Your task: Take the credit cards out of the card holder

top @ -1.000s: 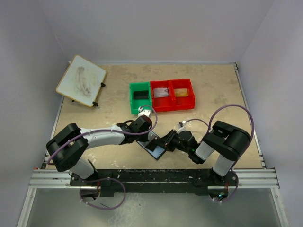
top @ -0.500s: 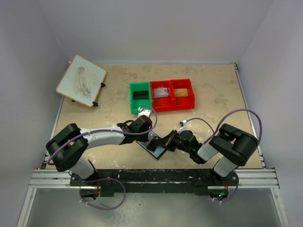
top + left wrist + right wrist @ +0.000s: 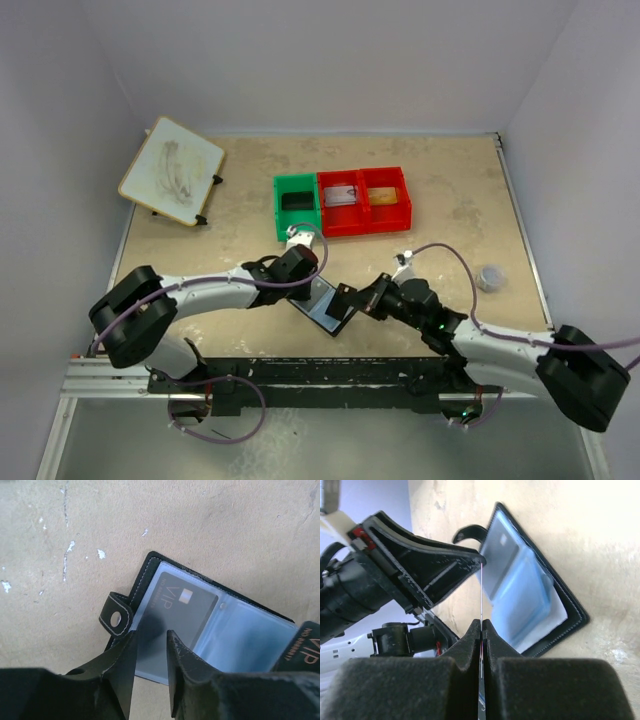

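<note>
The card holder (image 3: 322, 307) lies open on the table, pale blue inside (image 3: 240, 640), its black snap tab (image 3: 116, 616) at the left. One black credit card (image 3: 185, 607) sits in its left pocket. My left gripper (image 3: 150, 640) hovers open over the holder's left edge, with nothing between its fingers. My right gripper (image 3: 481, 625) is shut on a second black credit card (image 3: 481, 595), seen edge-on in the right wrist view. That card (image 3: 307, 645) is out of the pocket, raised over the holder's right half. In the top view the two grippers (image 3: 312, 290) (image 3: 358, 300) are apart, the right one off the holder's right side.
A green bin (image 3: 297, 203) and two joined red bins (image 3: 363, 200) stand behind the holder, each with something inside. A tilted whiteboard (image 3: 172, 170) is at the back left. A small grey object (image 3: 490, 277) lies at the right.
My right gripper has shut on a card and its arm has stretched low to the right. The left fingers have parted a little over the holder.
</note>
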{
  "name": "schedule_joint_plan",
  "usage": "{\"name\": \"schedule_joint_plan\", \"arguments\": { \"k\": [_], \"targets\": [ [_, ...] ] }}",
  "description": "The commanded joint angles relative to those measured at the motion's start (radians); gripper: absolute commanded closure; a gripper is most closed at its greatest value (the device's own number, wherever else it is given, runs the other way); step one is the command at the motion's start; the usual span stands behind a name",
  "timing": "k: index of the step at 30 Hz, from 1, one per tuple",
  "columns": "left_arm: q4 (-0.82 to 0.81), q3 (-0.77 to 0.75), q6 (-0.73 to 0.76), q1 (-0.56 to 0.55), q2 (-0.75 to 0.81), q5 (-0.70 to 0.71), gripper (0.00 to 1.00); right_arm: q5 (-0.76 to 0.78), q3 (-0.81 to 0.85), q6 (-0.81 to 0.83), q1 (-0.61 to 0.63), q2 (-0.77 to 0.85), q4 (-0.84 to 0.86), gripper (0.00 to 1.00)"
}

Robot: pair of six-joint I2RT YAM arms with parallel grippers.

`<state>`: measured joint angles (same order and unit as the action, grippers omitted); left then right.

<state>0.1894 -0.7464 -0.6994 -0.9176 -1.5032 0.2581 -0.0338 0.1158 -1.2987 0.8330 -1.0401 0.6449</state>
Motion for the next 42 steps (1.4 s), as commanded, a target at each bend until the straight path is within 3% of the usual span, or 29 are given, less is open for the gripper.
{"name": "schedule_joint_plan", "arguments": {
  "k": [1, 8, 14, 23, 29, 34, 42],
  "targets": [
    [-0.004, 0.007, -0.029, -0.003, 0.097, 0.044, 0.68, 0.083, 0.065, 0.187, -0.002, 0.138, -0.131, 1.0],
    [0.058, 0.021, -0.039, -0.003, 0.219, 0.14, 0.49, 0.143, 0.049, 0.337, -0.002, 0.304, -0.125, 1.0],
    [0.121, 0.034, -0.068, -0.001, 0.311, 0.253, 0.36, 0.102, 0.073, 0.525, -0.002, 0.326, -0.038, 1.0],
    [0.276, -0.011, -0.099, 0.043, 0.375, 0.463, 0.33, -0.053, 0.192, 0.853, 0.002, 0.244, -0.041, 1.0],
    [0.356, -0.059, -0.105, 0.168, 0.411, 0.427, 0.32, -0.022, 0.242, 1.053, 0.019, 0.223, -0.056, 1.0],
    [0.402, -0.131, -0.02, 0.296, 0.495, 0.385, 0.31, -0.051, 0.286, 1.291, 0.054, 0.183, -0.088, 1.0],
    [0.45, -0.175, 0.12, 0.321, 0.535, 0.484, 0.3, -0.006, 0.415, 1.504, 0.067, 0.08, -0.195, 1.0]
  ]
}}
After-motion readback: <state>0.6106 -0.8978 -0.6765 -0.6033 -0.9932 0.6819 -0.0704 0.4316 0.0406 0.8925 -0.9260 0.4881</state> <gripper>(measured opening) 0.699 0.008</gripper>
